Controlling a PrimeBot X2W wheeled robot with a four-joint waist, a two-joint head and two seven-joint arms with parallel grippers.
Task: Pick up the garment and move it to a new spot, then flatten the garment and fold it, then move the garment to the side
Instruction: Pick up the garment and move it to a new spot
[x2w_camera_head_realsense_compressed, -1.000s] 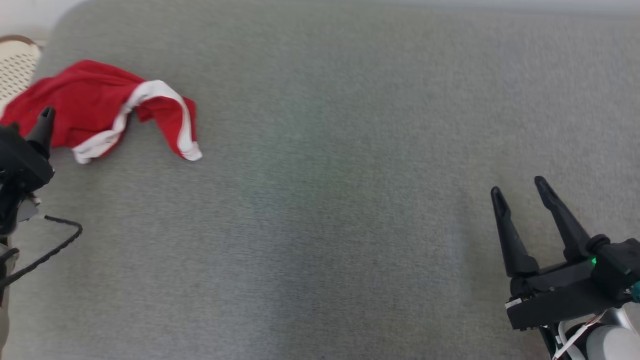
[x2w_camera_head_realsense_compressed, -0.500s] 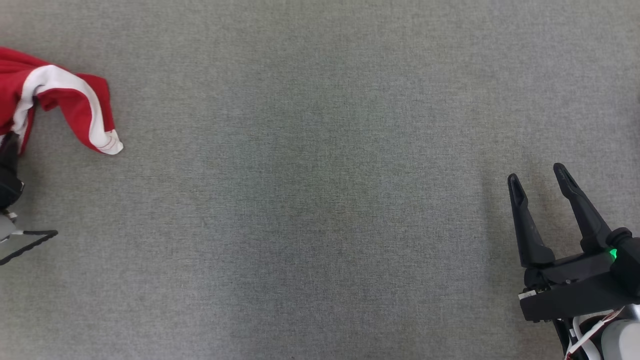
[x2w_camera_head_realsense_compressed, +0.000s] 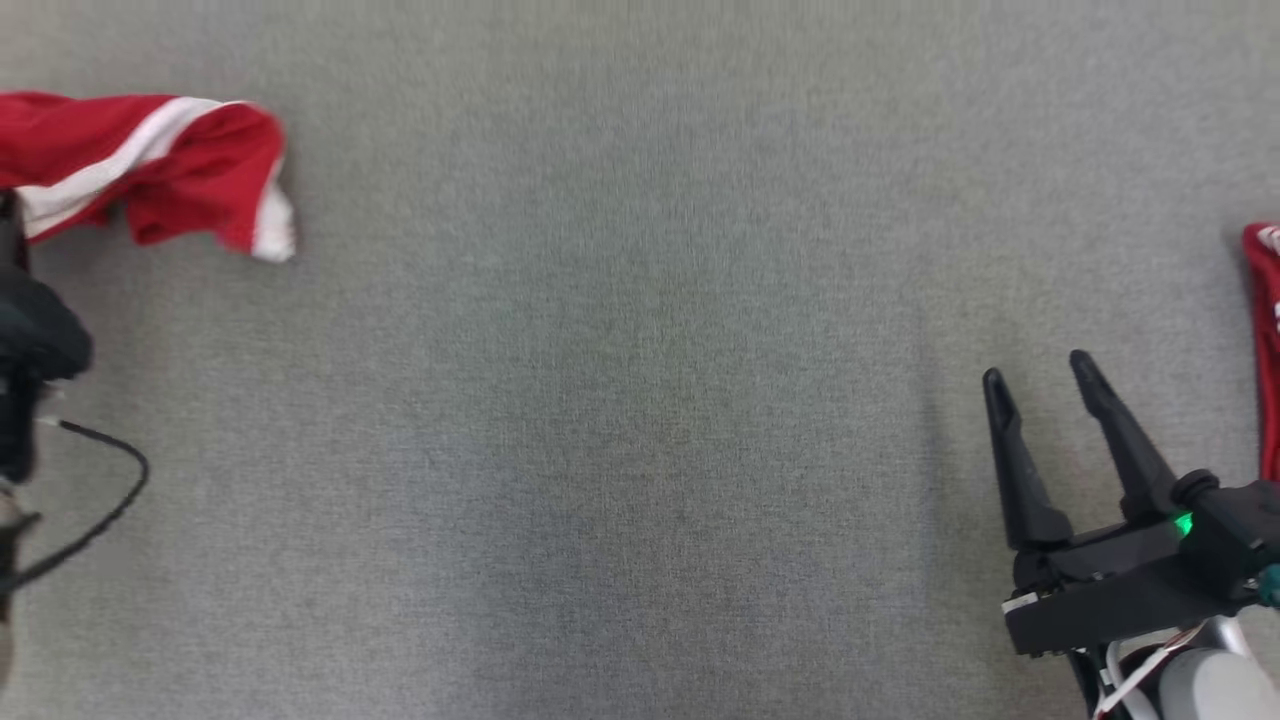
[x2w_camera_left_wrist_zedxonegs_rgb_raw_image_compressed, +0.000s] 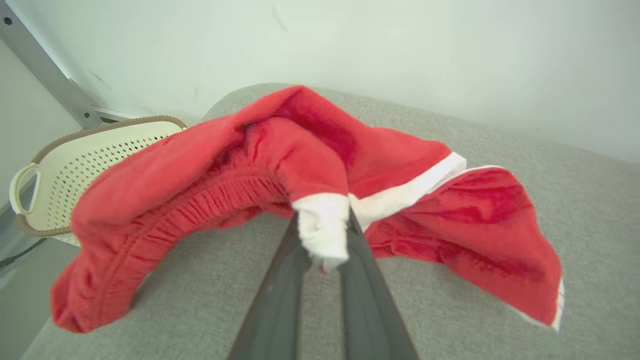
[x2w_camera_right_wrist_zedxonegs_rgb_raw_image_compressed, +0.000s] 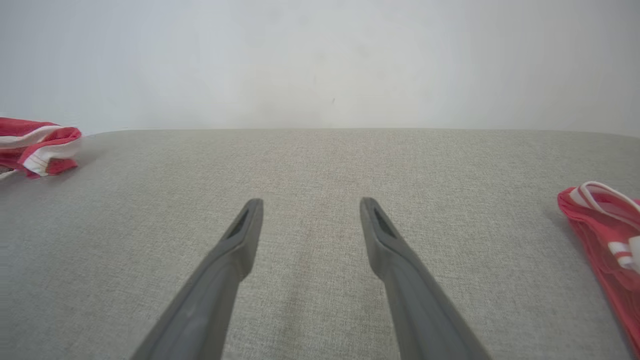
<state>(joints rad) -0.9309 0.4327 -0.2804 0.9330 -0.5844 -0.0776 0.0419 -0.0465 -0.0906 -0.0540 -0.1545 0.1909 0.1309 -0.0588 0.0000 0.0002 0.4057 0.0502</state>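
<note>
Garment (x2w_camera_head_realsense_compressed: 150, 160), red with white bands, is at the far left of the cushion (x2w_camera_head_realsense_compressed: 640, 400), bunched and draped around the left gripper (x2w_camera_left_wrist_zedxonegs_rgb_raw_image_compressed: 322, 260). The cushion is a broad grey woven pad that spans the head view. Behind it rises a plain pale wall (x2w_camera_right_wrist_zedxonegs_rgb_raw_image_compressed: 320, 60). In the left wrist view a cream perforated basket (x2w_camera_left_wrist_zedxonegs_rgb_raw_image_compressed: 75, 165) with a brown rim sits past the cushion's rounded corner, beside a grey metal strut. A second garment (x2w_camera_head_realsense_compressed: 1265, 330), also red and white, lies at the cushion's right edge.

The left gripper's fingers are pinched together on a white hem of the garment, and the red cloth arches over and to both sides of them. Whether its lower folds touch the cushion I cannot tell. In the head view this arm is a dark blur at the left edge with a black cable (x2w_camera_head_realsense_compressed: 110, 500) looping below it.

The right gripper (x2w_camera_head_realsense_compressed: 1037, 372) hovers low over bare cushion at the lower right, jaws spread wide with nothing between them, well apart from both garments.
</note>
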